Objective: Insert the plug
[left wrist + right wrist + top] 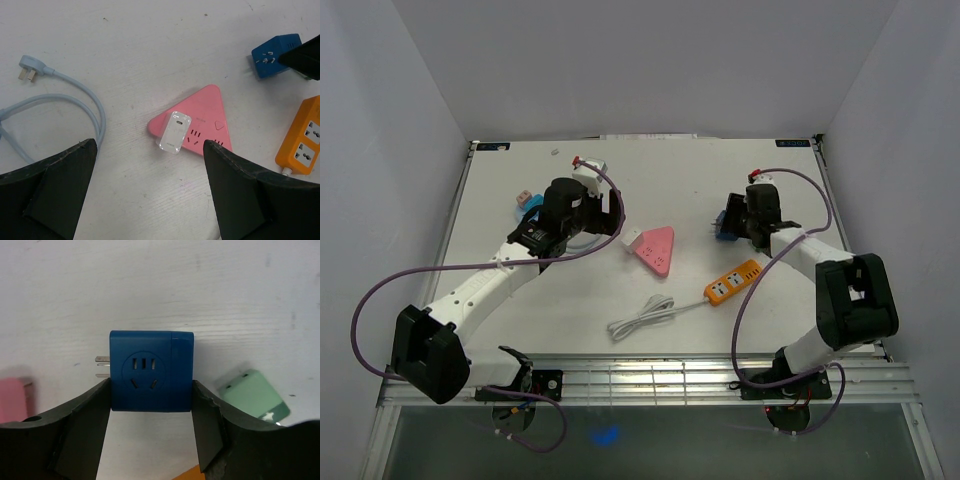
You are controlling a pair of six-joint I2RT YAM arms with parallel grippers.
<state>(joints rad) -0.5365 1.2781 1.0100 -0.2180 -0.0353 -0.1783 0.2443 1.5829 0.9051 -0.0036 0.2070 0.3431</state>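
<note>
Dead centre there's a pink triangular plastic socket block [202, 112] on the white table [150, 40], with a small white charger plug [174, 132] sitting on its 8 o'clock corner. Can't tell if it's pushed in. The pale blue cable [92, 107] with its three-pin plug [29, 69] is at 10 o'clock. There's a blue adapter cube [272, 54] at 2 and an orange power strip [302, 135] at 3. The left gripper [150, 192] has its black fingers [47, 192] spread wide at 6.
</note>
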